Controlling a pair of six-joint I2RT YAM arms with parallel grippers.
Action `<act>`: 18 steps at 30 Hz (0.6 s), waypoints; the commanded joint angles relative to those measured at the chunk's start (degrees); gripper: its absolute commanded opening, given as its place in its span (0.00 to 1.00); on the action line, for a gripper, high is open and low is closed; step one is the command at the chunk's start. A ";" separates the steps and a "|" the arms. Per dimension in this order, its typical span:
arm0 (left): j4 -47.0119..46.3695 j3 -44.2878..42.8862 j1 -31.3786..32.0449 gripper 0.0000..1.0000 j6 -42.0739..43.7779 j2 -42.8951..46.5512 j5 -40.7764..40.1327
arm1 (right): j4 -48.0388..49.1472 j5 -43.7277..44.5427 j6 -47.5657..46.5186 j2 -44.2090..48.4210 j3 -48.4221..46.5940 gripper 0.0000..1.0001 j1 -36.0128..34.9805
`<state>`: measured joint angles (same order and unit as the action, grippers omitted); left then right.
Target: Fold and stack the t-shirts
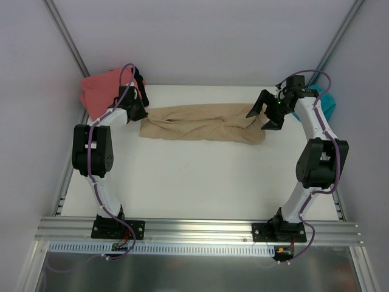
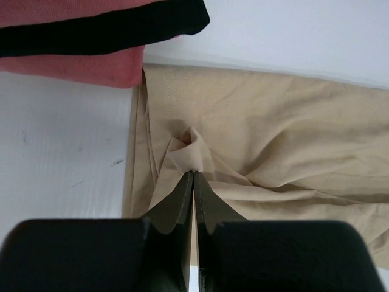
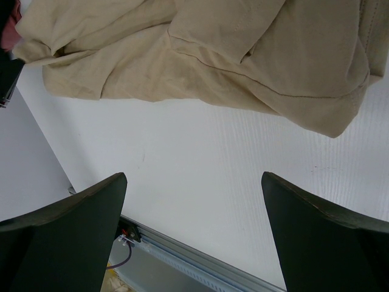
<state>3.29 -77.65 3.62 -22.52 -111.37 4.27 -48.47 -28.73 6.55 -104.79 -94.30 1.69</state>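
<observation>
Clenched on a fold of the tan t-shirt (image 1: 200, 121), which stretches along the counter's (image 1: 194, 176) far edge, the left claw (image 1: 138, 109) sits far-left overhead, its wrist view shows a thin pinch, and the right wrist view shows the right claw (image 3: 193, 176) released off the cloth, so a one-sided pull could slip or bunch it.

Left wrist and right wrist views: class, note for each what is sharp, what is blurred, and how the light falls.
Left wrist view: tan shirt sharp, stitching clear, soft shadows in folds; left gripper dark and blurred. Right wrist view: right gripper blurred, shirt sharp, light even, no glare.
</observation>
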 commanded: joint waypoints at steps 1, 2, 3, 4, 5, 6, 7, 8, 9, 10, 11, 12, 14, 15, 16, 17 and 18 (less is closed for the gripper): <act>0.05 -1.63 -0.72 0.00 -0.06 0.01 0.30 | -1.02 0.17 0.04 0.99 -2.20 0.99 0.42; 0.49 -1.72 -0.72 0.00 -0.15 0.10 0.38 | -1.01 0.17 0.05 1.08 -2.20 1.00 0.42; 0.84 -1.89 -0.72 0.00 -0.07 0.19 0.30 | -1.01 0.17 0.05 1.00 -2.12 0.99 0.42; 1.36 -2.33 -0.72 0.00 -0.06 0.36 0.30 | -1.10 0.17 -0.04 0.99 -2.11 0.99 0.42; 2.41 -2.51 -0.72 0.00 -0.15 0.98 0.30 | -1.02 0.08 -0.04 1.08 -2.11 0.99 0.42; 2.77 -2.34 -0.72 0.00 -0.15 1.33 0.56 | -0.93 0.08 -0.04 1.08 -2.03 0.99 0.42; 2.95 -2.16 -0.72 0.00 -0.15 1.94 0.56 | -0.75 -0.10 0.04 1.08 -1.85 0.99 0.42; 3.99 -1.98 -0.72 0.00 -0.24 2.99 0.56 | -0.66 -0.18 0.05 1.08 -1.68 0.99 0.42; 4.44 -1.63 -0.72 0.00 -0.15 3.61 0.39 | -0.23 -0.45 0.31 1.08 -1.50 0.99 0.42; 4.71 -1.28 -0.72 0.00 -0.07 4.31 0.39 | 0.30 -0.62 0.40 1.08 -1.15 1.00 0.42; 5.49 -0.93 -0.72 0.00 0.11 5.71 0.39 | 1.26 -0.80 0.75 1.52 -0.28 0.99 0.42; 5.93 -0.14 -0.72 0.00 0.20 6.42 0.21 | 1.79 -0.97 1.18 1.70 0.25 0.99 0.42; 6.73 0.74 -0.72 0.00 0.37 8.80 0.03 | 2.76 -1.68 1.71 1.78 1.49 1.00 0.42; 7.51 1.53 -0.72 0.00 0.46 9.50 0.03 | 3.55 -1.77 1.80 2.13 1.92 0.99 0.33; 7.87 1.97 -0.72 0.00 0.55 10.29 0.12 | 3.99 -2.12 1.98 2.31 2.36 0.99 0.33; 8.22 2.49 -0.72 0.00 0.64 11.69 0.03 | 4.43 -2.21 1.98 2.40 3.06 1.00 0.33; 9.01 3.28 -0.72 0.00 0.64 12.40 -0.05 | 4.78 -2.38 2.07 2.75 3.42 0.99 0.33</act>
<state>10.07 -75.72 3.62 -22.50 -104.47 4.25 -45.58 -29.39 7.55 -104.79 -91.96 1.69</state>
